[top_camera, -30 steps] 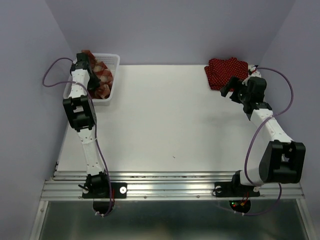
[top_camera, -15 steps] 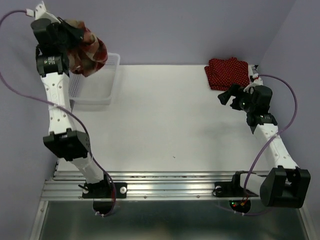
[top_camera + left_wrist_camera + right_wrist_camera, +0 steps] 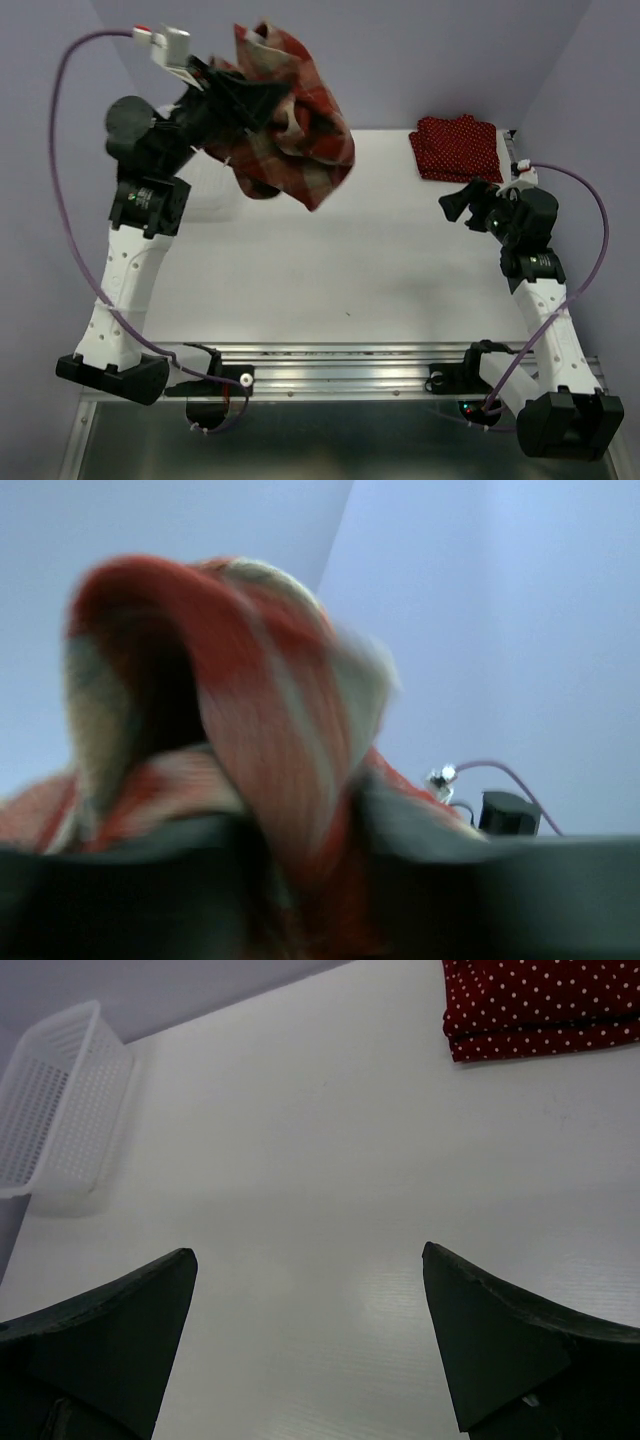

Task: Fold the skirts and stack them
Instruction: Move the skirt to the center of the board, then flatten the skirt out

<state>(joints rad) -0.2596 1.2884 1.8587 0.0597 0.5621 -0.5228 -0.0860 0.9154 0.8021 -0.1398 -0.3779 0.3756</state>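
The left jaws were opening on the plaid skirt (image 3: pixel 300 130), letting it go in the air above the far left part of the table (image 3: pixel 330 260) – bunched at the fingers and hanging down in loose folds, its lower edge clear of the table top. The left wrist view was blurred, but it showed red-and-cream cloth loose between the two dark fingers (image 3: pixel 120 880) and humped up over them. The polka-dot skirts (image 3: pixel 455 147) lay folded in a flat pile at the far right corner of the table; from the right wrist view the pile's near edge showed stacked layers, though the count could not be told. The right jaws stood wide apart – hovering high over the right side of the table, just short of that pile and not touching it, with bare table top showing between the fingers (image 3: pixel 500 1340). A white mesh basket (image 3: pixel 55 1110) sat at the far left edge of the table.
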